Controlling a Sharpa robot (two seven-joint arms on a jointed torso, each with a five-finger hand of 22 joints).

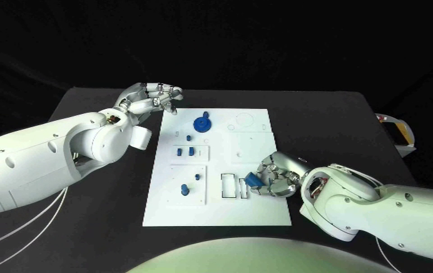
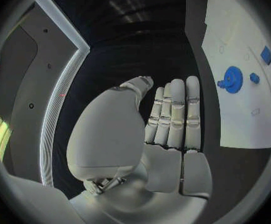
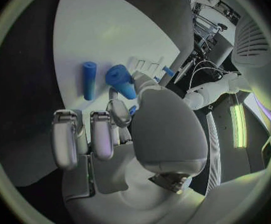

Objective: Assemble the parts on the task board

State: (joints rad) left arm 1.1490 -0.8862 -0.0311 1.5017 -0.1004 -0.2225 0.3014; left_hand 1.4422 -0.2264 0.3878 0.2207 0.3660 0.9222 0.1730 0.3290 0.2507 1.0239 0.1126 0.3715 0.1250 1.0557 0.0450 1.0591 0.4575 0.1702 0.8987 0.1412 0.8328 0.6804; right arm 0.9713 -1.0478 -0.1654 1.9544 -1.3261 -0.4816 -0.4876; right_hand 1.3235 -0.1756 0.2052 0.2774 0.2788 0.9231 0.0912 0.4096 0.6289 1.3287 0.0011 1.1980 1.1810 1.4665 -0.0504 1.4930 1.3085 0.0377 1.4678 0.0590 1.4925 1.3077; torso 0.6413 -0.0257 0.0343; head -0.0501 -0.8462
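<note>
Two silver hands at flat white plastic task board. Right hand nearer work: fingers curled, pinching small blue plastic part at fingertips, just right of rectangular slots at board's near middle. Slots lie just beyond fingertips, long axes running away from robot. Part looks smooth, rigid, tapered in right wrist view. Left hand off board's far corner, fingers straight, pressed together, holding nothing. Round toothed blue gear just beside left hand, seated on board.
</note>
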